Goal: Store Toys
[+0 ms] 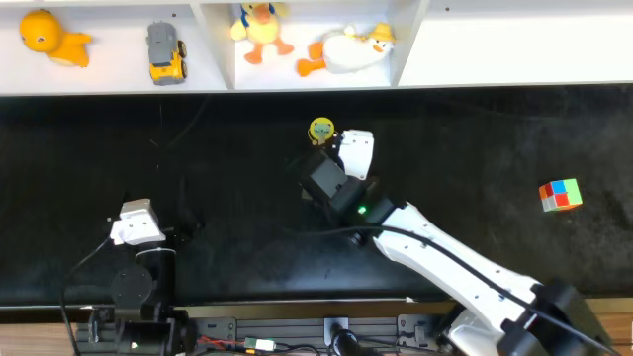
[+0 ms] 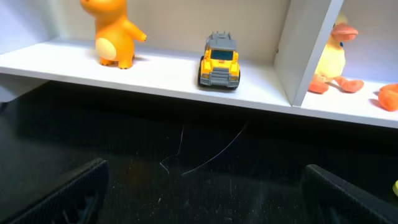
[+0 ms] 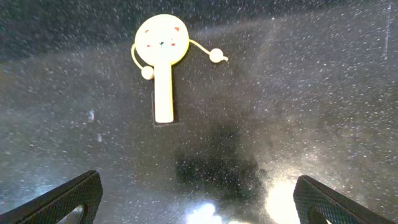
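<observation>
The right claw (image 3: 199, 208) is hovering over a small yellow rattle drum (image 3: 163, 59), its fingers spread wide apart and gripping nothing. The rattle drum is lying flat on the black bench (image 1: 475, 148), toward the far side and just in front of the middle compartment of the white shelf (image 1: 495, 59). Its stick handle is running between the two fingers, so the claw appears to be lining up to close across that narrow handle rather than the round head. The two beads on their strings are lying loose beside the head and may be dragging along once it is lifted.

The left claw (image 2: 205, 199) is hovering over the near left of the bench, also open and empty. It is facing the left compartment, probably parked there so the middle stays free for the other arm.

An orange dinosaur (image 1: 54, 40) and a truck (image 1: 165, 54) are standing in that left compartment, while a yellow duck (image 1: 260, 30) and a white duck (image 1: 348, 51) are resting in the middle one. A many-coloured cube (image 1: 560, 194) is lying far off on the right of the bench, well apart from both claws and not yet stored.

The bench top is looking dark and speckled, showing fine scratches and catching a patch of glare under the right claw. Cables (image 1: 83, 265) are trailing by the arm bases along the near edge.
</observation>
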